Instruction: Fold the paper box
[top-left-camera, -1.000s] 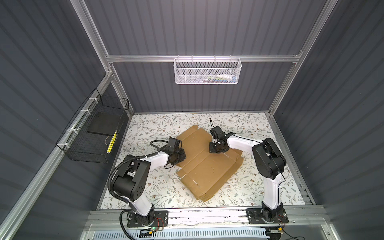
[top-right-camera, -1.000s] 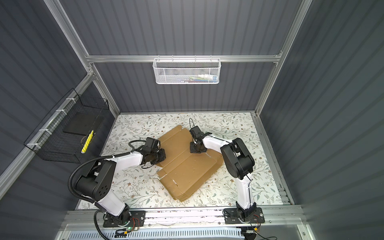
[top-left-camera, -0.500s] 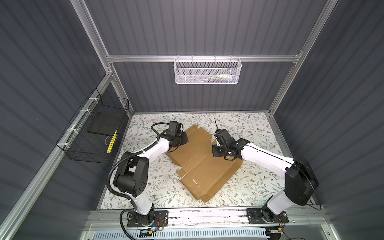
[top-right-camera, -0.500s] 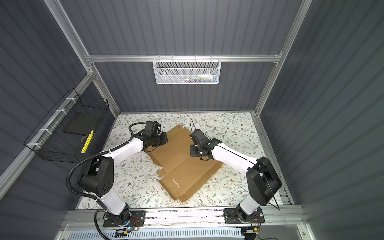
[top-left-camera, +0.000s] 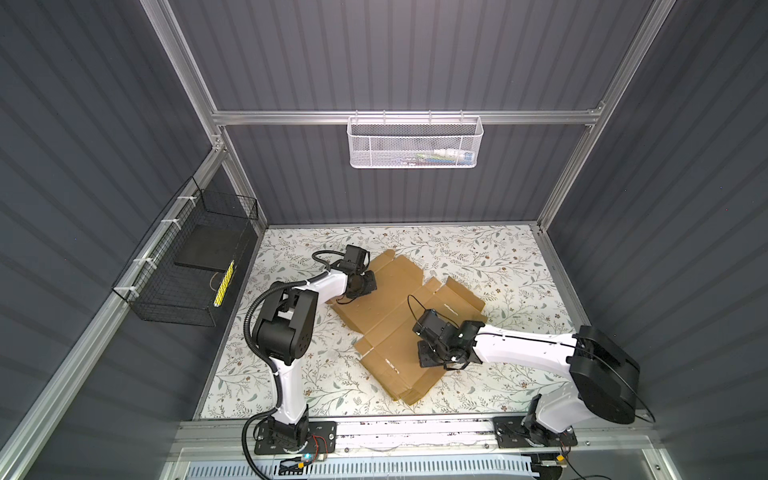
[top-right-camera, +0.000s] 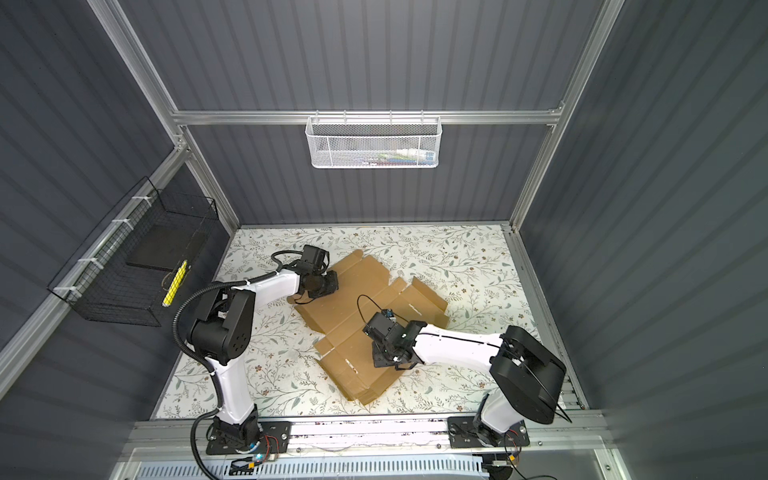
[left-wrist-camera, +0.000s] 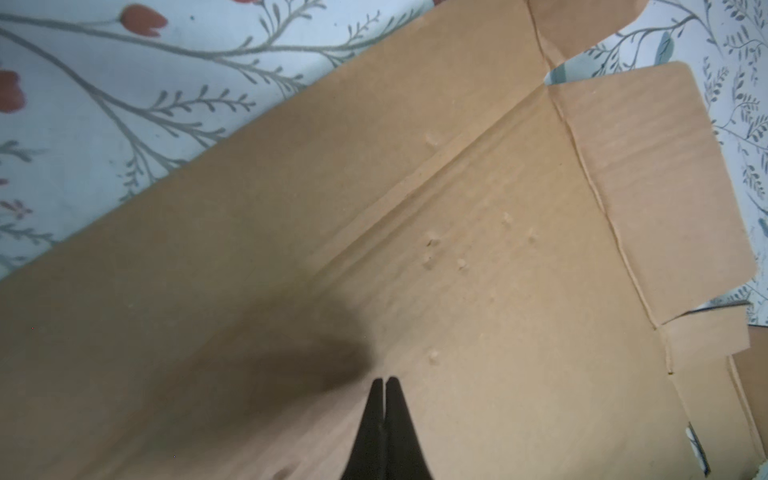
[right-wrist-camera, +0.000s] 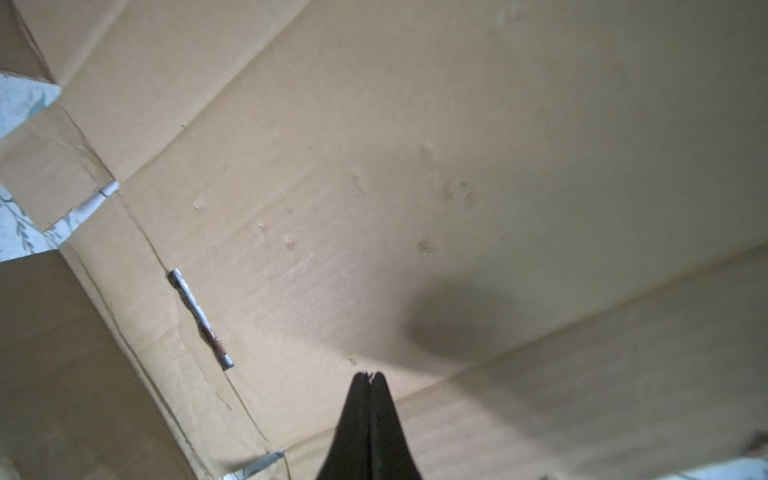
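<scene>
L gripper (left-wrist-camera: 385, 380): fingers pinched tight together, nothing btwn them, tips aimed at a panel of the paper box (left-wrist-camera: 457, 249) beside a long crease (left-wrist-camera: 415, 183). They're prob. touching the sheet, but contact is hard to judge. R gripper (right-wrist-camera: 369, 375): likewise closed on nothing, tips right at a fold line, near a slit (right-wrist-camera: 199, 318) w/ cloth showing through. In both top views the paper box (top-left-camera: 386, 320) lies mostly flat & unfolded, diagonal across the middle of the floral table (top-left-camera: 498, 257). L gripper is at its far-left end, R gripper over its near-right part. Black wire basket (top-left-camera: 183, 266) hangs on the L wall, white mesh basket (top-left-camera: 415, 141) on the back rail.
</scene>
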